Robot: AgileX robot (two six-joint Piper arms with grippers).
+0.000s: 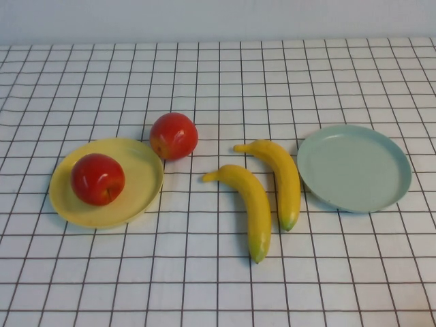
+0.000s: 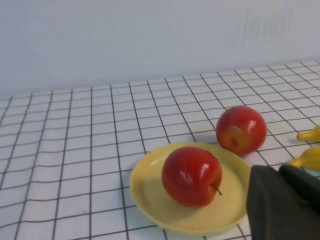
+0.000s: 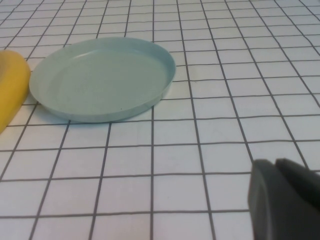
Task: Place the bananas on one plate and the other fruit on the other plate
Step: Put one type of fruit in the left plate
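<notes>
Left tool (image 2: 287, 202) shut empty by yellow plate (image 2: 150, 192), right tool (image 3: 285, 200) shut empty near blue-green plate (image 3: 165, 65); loose apple (image 1: 174, 135) may roll if nudged

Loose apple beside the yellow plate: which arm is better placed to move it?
Left, probably. The left tool, shut, sits near the yellow plate and the loose apple; the right tool, shut, faces the blue plate across the table.
</notes>
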